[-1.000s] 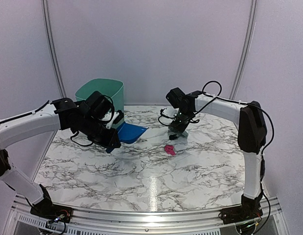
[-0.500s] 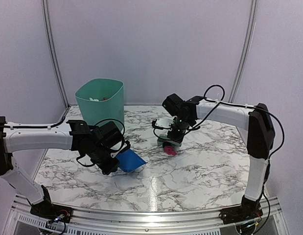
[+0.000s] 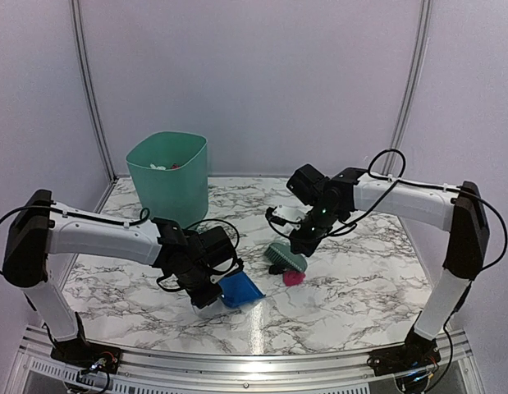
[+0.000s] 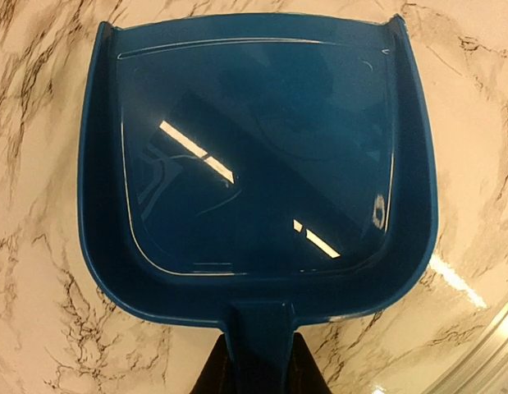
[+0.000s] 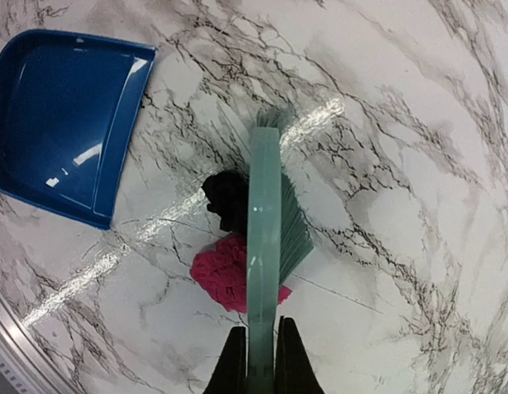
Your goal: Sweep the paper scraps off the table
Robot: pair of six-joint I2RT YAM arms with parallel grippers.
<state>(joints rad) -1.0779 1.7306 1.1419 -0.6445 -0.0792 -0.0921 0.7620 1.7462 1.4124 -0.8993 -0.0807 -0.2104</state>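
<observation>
left hand (image 4: 262,371) clamped on the handle of the blue dustpan (image 4: 254,164), pan mouth facing the brush; can't tell if its lip touches the desk (image 3: 344,279). right hand (image 5: 260,368) pinched fully closed on the handle of the mint-green hand brush (image 5: 264,205), bristles down on the desk. pink paper scrap (image 5: 225,277) and black scrap (image 5: 226,195) lie against the brush, on the dustpan side, apart from the pan. mint-green bin (image 3: 167,176) stands at the desk's far left.
</observation>
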